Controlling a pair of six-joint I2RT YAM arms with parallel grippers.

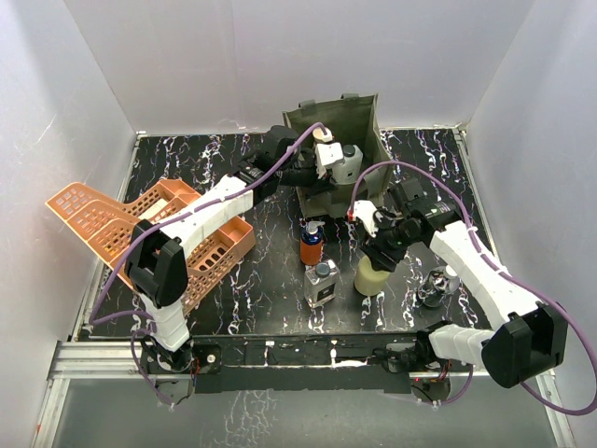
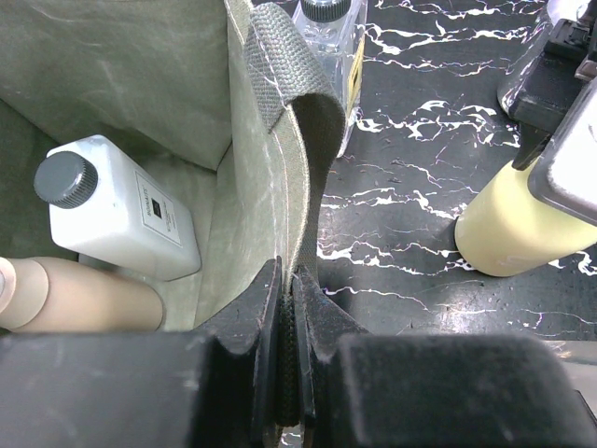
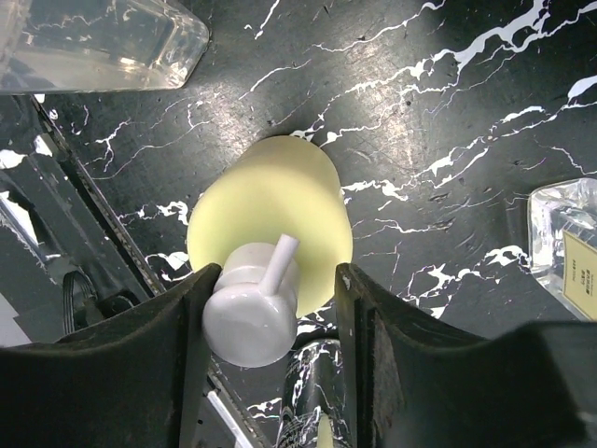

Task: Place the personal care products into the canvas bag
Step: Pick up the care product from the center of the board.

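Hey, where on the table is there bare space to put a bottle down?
Bare table lies in the far left corner, behind the orange baskets, and far right, beside the canvas bag. The middle is crowded: orange bottle, square clear bottle and yellow pump bottle.

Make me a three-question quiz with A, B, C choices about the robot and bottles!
1. Where is the white bottle? A in the orange basket; B in the green bag; C on the table.
2. What colour is the pump bottle between the right gripper's jaws? A yellow; B blue; C red.
3. What is the left gripper doing? A holding a bottle; B wide open; C pinching the bag's edge.
Answers: B, it lies inside the bag; A, its body is pale yellow; C, it is shut on the fabric.
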